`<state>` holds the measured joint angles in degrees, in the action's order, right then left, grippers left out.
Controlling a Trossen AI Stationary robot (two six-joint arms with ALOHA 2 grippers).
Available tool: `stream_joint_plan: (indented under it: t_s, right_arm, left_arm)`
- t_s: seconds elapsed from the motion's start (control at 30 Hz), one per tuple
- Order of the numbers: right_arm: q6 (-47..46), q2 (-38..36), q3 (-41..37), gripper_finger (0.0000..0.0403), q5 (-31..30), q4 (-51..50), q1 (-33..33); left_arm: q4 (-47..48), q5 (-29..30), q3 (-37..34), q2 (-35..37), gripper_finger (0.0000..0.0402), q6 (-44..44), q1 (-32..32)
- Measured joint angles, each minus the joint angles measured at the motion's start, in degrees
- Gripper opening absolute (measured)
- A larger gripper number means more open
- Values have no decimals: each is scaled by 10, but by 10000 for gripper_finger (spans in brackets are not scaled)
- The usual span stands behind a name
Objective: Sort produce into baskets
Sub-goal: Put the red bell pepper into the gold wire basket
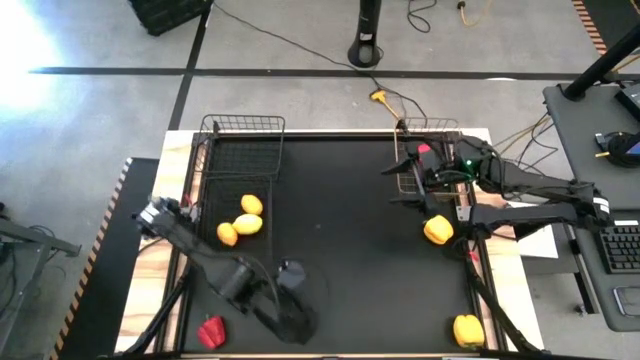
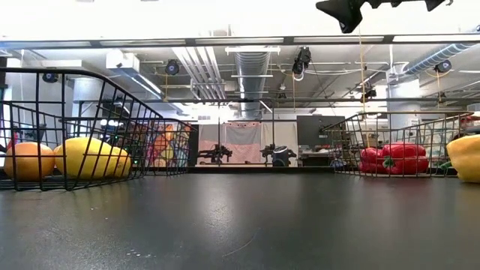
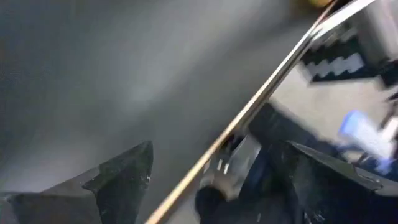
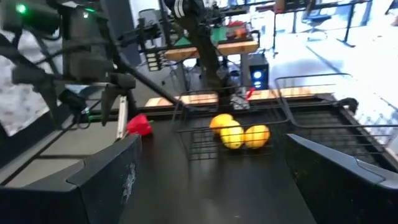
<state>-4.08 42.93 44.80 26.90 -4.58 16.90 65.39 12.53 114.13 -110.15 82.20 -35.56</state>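
High view, lemons (image 1: 241, 222) clustered, left basket (image 1: 243, 130)

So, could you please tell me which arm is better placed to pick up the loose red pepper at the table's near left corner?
Probably the left. Its open claw hangs just beside the red pepper, while the right claw, also open, is over the far right basket.

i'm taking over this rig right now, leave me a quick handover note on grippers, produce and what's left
Left gripper: open, empty, near the table's front edge.
Right gripper: open, empty, over the right basket.
Done: three lemons in the left basket; red peppers in the right basket.
Left: one yellow pepper beside the right basket, another yellow pepper at the front right corner, and a red pepper at the front left. Three baskets are in view.
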Motion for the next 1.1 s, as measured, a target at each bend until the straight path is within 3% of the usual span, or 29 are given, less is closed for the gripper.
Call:
stream_joint_plan:
  t_s: [0.27,0.5,0.6,0.93,1.1]
  right_arm:
    - [2,3,0,381,0,-5,-48]
    - [21,-2,-8,381,1,-65,-110]
    - [30,-2,-24,381,1,-68,-145]
    - [30,3,-121,381,1,22,-242]
    - [-10,4,-187,381,1,96,-267]
  left_arm:
    - [232,-147,210,-164,339,74,-15]
    - [249,-337,98,-154,339,103,-14]
    - [248,-386,67,-148,339,103,-14]
    - [246,-381,53,-132,339,138,-12]
    - [245,-370,-3,-86,339,193,-16]
